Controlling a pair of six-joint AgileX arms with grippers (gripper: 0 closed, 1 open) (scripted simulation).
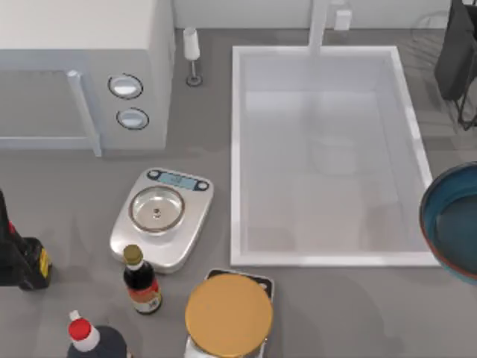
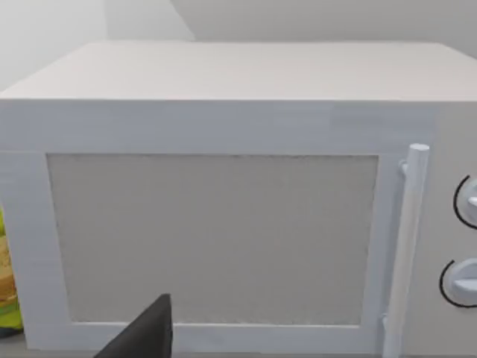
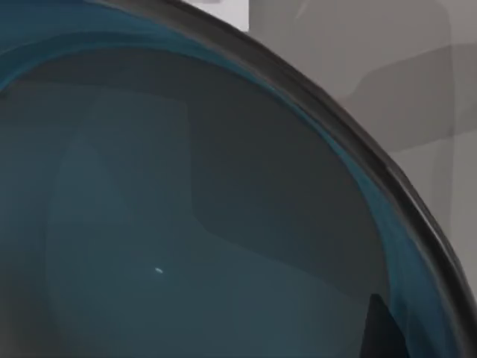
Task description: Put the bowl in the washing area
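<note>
The bowl (image 1: pixel 453 224) is held up by my right gripper over the right rim of the washing area (image 1: pixel 237 156). My left arm (image 1: pixel 19 253) waits in front of the microwave.

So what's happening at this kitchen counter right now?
A two-armed robot is meant to move the large deep-blue glazed bowl into the big white rectangular sink basin. The bowl is held above the table at the right, partly over the basin's rim, so that step is not yet done. The right arm's wrist camera looks closely into the bowl. The left arm is at the far left, its camera facing the white microwave.
</note>
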